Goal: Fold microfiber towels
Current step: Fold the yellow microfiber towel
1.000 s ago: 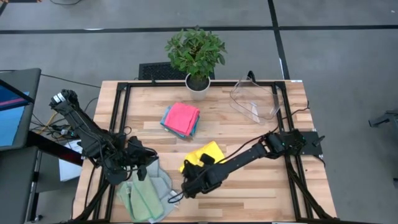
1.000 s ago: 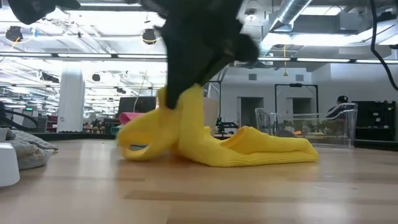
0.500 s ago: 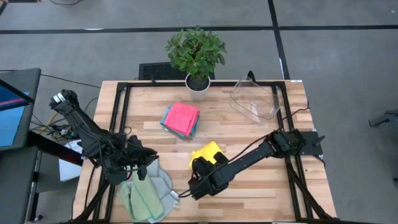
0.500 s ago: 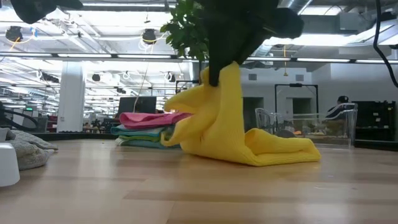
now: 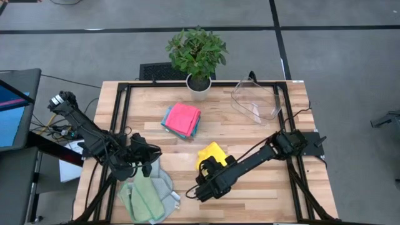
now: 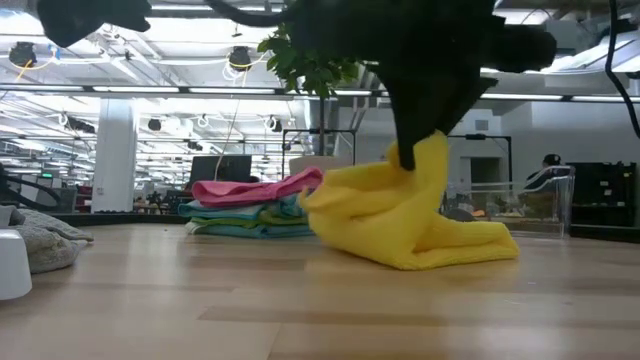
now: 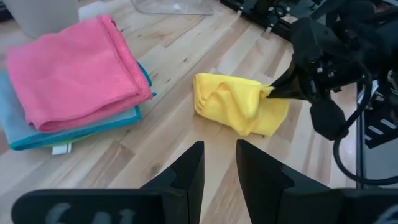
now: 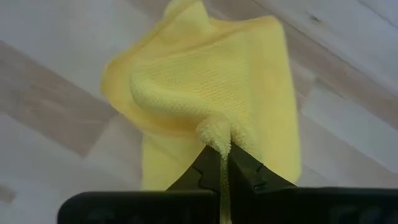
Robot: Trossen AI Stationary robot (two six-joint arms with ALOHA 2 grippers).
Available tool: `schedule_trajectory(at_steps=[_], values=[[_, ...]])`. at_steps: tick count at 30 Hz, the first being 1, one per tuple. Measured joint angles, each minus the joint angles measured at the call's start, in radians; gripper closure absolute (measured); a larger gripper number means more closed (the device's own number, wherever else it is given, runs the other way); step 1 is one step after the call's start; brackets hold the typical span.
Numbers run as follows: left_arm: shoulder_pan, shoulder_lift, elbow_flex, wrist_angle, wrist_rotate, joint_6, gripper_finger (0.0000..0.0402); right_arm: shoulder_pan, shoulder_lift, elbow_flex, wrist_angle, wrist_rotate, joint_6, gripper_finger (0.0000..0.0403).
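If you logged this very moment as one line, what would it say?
right gripper: shut on yellow towel, folding it | left gripper: open, above sage towels | pink-topped stack: folded

Your yellow towel (image 5: 210,154) sits bunched mid-bench, one corner lifted; pink-topped folded stack (image 5: 182,119) behind; sage green towels (image 5: 145,196) front-left.

My table (image 5: 250,134) is pale wooden planking edged by a black metal frame (image 5: 119,112). A leafy green plant (image 5: 196,50) in a white pot (image 5: 199,87) stands at its far edge, and a clear plastic bin (image 5: 256,100) stands upright toward the far right corner, well apart from the pot. Off the table's left side I see a screen (image 5: 12,106) lit blue, cables (image 5: 53,128) trailing beneath it, above grey floor (image 5: 337,50) marked with dark lines.
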Motion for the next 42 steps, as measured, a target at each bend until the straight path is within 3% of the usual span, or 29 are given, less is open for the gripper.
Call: schedule_trajectory(at_steps=[8,22,29,36,42], values=[[0.042,0.000,0.000,0.003,0.005,0.017,0.0317,-0.022,-0.065,-0.108,-0.051,-0.004,0.046,0.0373],[0.094,0.000,0.000,0.003,0.006,0.043,0.0317,-0.062,-0.113,-0.338,0.131,-0.080,-0.003,0.0362],[0.120,0.000,0.000,0.000,0.006,0.047,0.0317,-0.082,-0.113,-0.342,0.092,-0.079,0.003,0.0309],[0.149,0.000,0.000,0.000,0.040,0.089,0.0317,-0.107,-0.119,-0.343,0.026,-0.080,0.012,0.0230],[0.172,0.000,0.000,0.007,0.092,0.136,0.0317,-0.132,-0.220,-0.343,0.003,-0.031,-0.007,0.0172]])
